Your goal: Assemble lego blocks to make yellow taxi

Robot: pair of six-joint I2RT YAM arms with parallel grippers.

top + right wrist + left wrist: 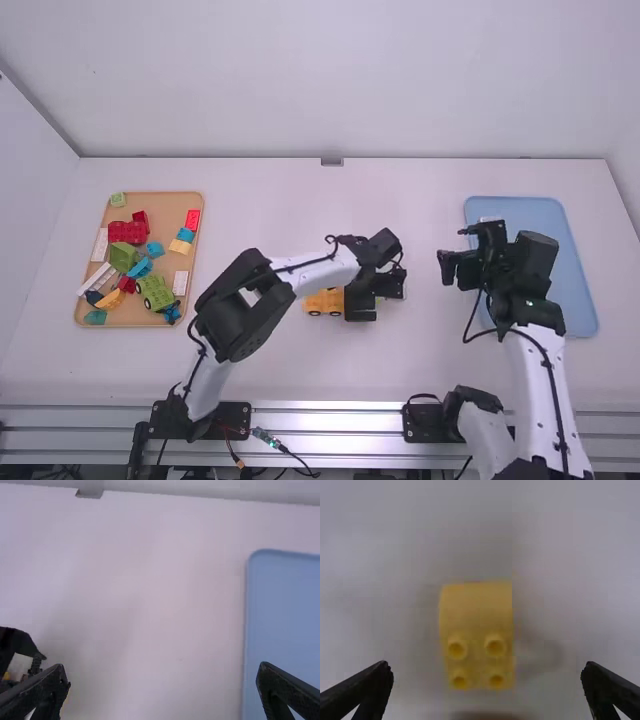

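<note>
The widest risk is a clash near the centre: the left arm (318, 272) spans much of the table there, so if the right arm (535, 380) swung in from four o'clock, the two could knock together. The blue tray (575, 290) lies at three o'clock, close enough to the right gripper (164, 674), fingers apart and nothing between them, for a low sideways sweep to catch its rim.

The left gripper (487, 669) has its fingers spread too, clear of the yellow block (476, 610) between them. Closing off-centre would make one finger push the block askew before the other met it. At nine o'clock from that gripper sits the wheeled yellow piece (325, 302); brushed by a finger, it could roll. The arm covers much there, so whether piece and block are joined I can't fairly say. Smallest, the studs (495, 646): pressed down misaligned, a part would seat crooked.
</note>
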